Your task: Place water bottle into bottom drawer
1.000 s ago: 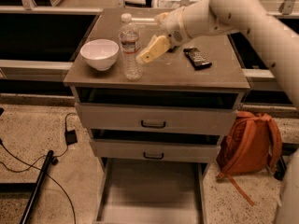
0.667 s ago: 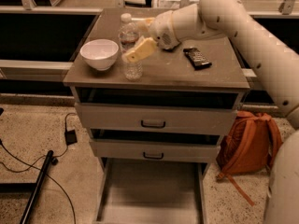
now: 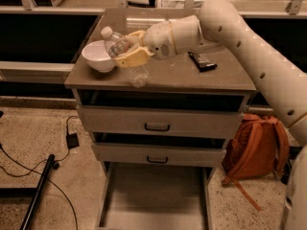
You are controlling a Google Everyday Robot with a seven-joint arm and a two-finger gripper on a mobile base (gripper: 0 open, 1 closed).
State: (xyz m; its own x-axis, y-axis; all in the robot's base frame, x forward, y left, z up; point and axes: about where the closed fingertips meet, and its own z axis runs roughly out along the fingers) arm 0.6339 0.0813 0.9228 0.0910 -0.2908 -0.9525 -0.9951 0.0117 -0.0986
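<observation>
The water bottle point(image 3: 136, 74) is a clear ribbed bottle with a white cap. It leans on the cabinet top point(image 3: 192, 75), cap toward the upper left, right beside the white bowl point(image 3: 97, 56). My gripper point(image 3: 126, 55), with pale yellow fingers point(image 3: 129, 60), is closing around the bottle's middle; the arm reaches in from the right. The bottom drawer point(image 3: 153, 195) is pulled out below the two upper drawers, and its flat floor is bare.
A black handset point(image 3: 202, 61) lies on the cabinet top to the right of the gripper. An orange backpack point(image 3: 254, 147) leans on the floor right of the cabinet. Black cables and a dark rod point(image 3: 41, 186) lie on the floor at left.
My gripper moved left to the bottle and is closing around its middle. The bottle has gone from upright to tilted, cap to the left.
</observation>
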